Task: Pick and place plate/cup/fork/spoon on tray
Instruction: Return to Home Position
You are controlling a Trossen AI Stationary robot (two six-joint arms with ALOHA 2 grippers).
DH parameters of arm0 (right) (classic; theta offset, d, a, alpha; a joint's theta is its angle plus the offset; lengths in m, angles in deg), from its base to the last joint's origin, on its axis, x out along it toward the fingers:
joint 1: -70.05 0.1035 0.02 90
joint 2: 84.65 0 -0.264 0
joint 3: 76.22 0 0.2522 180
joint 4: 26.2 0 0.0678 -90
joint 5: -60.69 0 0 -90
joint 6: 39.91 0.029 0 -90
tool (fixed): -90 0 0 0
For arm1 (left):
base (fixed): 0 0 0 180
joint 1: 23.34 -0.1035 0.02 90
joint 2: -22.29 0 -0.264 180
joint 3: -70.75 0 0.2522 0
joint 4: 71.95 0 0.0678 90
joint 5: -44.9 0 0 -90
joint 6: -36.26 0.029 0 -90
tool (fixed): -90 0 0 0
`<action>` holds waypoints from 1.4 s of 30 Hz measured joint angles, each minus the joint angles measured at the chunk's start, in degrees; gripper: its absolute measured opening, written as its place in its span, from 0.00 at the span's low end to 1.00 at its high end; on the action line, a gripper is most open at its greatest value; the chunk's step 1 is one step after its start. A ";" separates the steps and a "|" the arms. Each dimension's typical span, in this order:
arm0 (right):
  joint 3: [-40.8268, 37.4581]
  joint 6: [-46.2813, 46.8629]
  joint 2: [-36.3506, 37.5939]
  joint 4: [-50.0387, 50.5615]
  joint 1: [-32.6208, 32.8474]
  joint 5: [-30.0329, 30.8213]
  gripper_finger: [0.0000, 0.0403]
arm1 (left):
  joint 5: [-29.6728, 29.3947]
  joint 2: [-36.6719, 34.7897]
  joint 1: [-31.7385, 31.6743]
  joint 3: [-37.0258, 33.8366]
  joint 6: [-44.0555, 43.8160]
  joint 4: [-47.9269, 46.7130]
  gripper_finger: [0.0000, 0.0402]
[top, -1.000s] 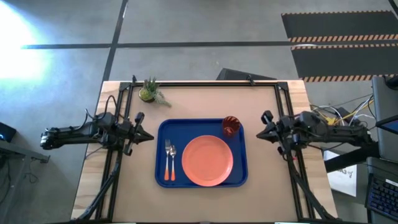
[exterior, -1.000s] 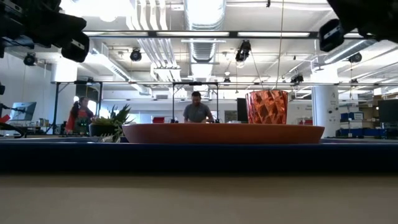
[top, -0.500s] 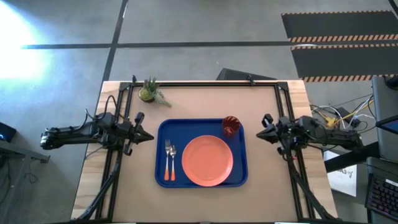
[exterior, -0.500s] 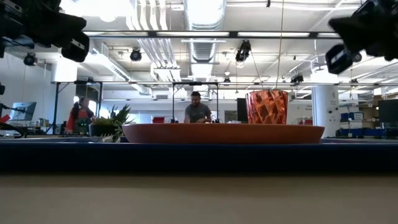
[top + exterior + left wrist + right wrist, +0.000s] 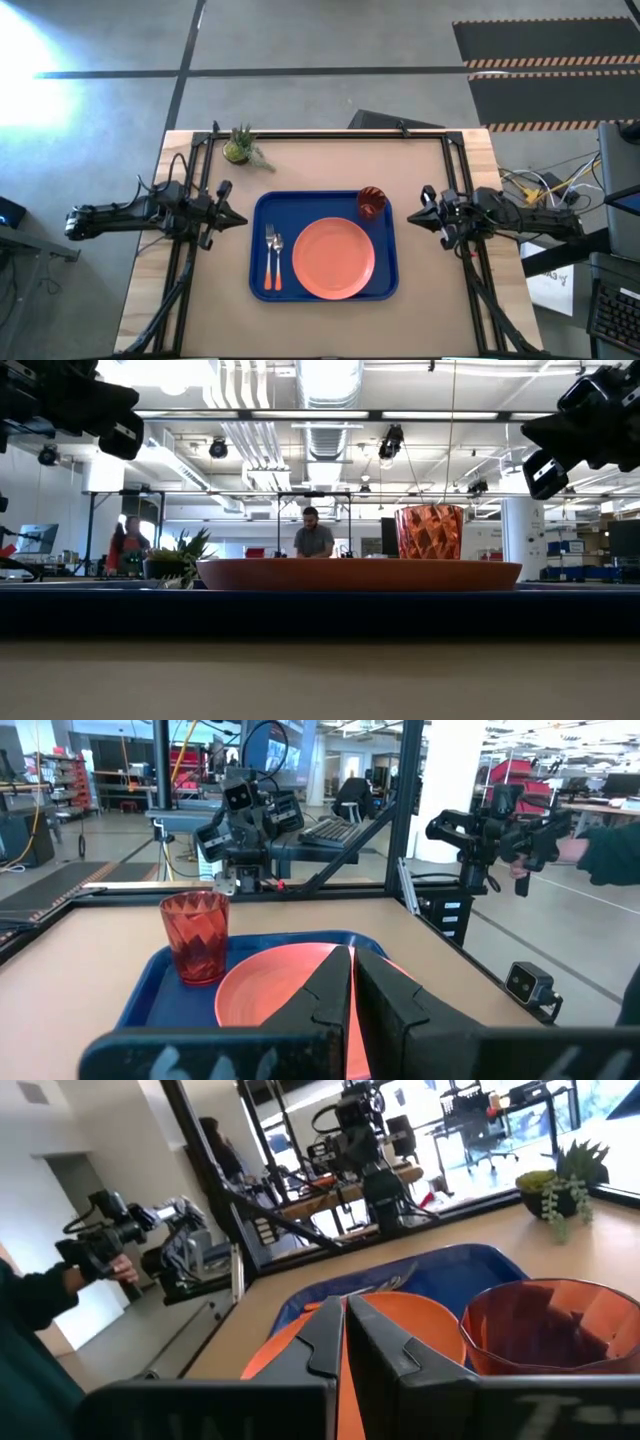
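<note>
The blue tray (image 5: 262, 208) lies in the table's middle. On it rest the salmon-pink plate (image 5: 333, 258), the dark red cup (image 5: 371, 202) upright at the tray's far right corner, and the fork (image 5: 269, 256) and spoon (image 5: 278, 258) side by side left of the plate. My left gripper (image 5: 240, 219) is shut and empty, just left of the tray; it also shows in its wrist view (image 5: 353, 982). My right gripper (image 5: 416, 213) is shut and empty, right of the tray near the cup; it also shows in its wrist view (image 5: 344, 1330).
A small green potted plant (image 5: 240, 147) stands near the table's far left corner. Black frame bars run along the table's left, right and far edges. A person's hand with a camera rig (image 5: 110, 1240) shows beyond the table.
My right gripper has drawn slightly toward the tray and has come down a little in the low view. The left arm and all things on the tray have kept still.
</note>
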 joint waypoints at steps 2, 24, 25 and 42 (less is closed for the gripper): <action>0.00 0.34 0.00 -0.03 0.00 0.06 0.02 | 0.00 0.01 0.00 0.00 0.03 -0.16 0.00; -0.02 0.32 0.09 -0.30 0.00 0.99 0.02 | -3.70 1.88 -0.02 -10.27 4.55 18.86 0.00; -0.02 0.32 0.09 -0.30 0.00 1.00 0.02 | -3.99 1.90 -0.02 -10.29 4.57 18.84 0.00; -0.04 -0.79 0.00 0.27 -0.02 5.96 0.02 | -4.87 2.44 -0.02 -10.40 4.52 18.20 0.00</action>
